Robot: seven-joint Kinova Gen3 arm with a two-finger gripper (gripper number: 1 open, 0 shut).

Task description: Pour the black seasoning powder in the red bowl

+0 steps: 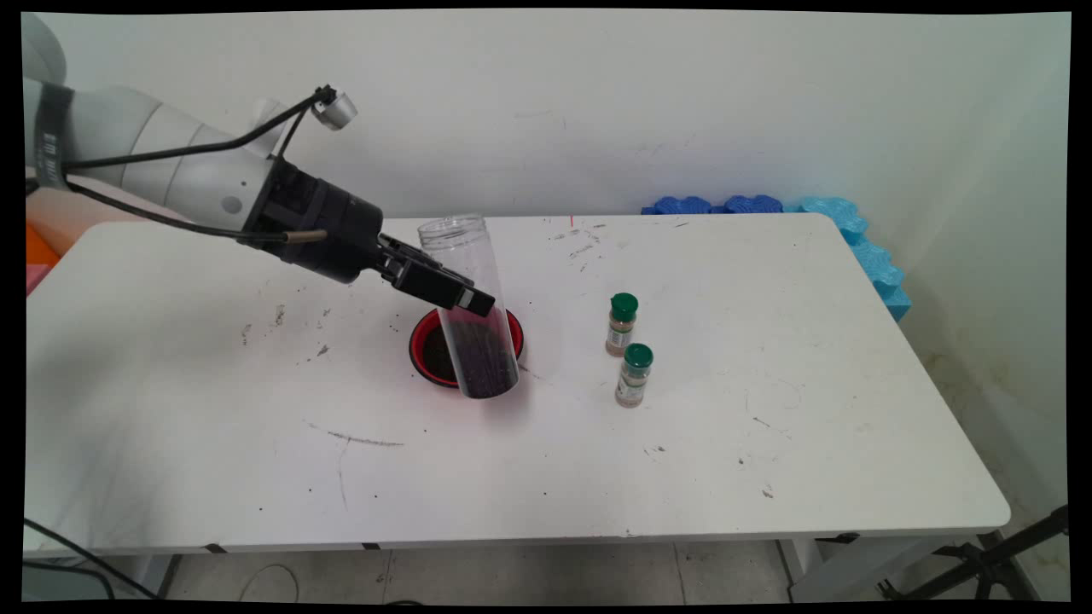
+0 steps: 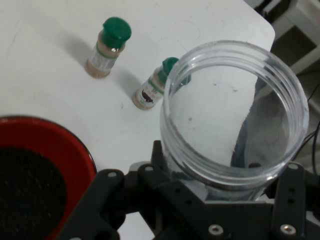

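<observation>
Gripping: end effector (image 1: 465, 294) is pinching clear jar (image 1: 469, 307), tilted.
Jar base: held in the air.
Beside bowl: two spice bottles (image 1: 622, 324).

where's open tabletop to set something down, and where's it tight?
Free: the wide strip along the table's near edge, the right end beyond the two spice jars, and the left end under the arm. Tight: the middle, where the gripper holds the clear jar by the red bowl.
</observation>
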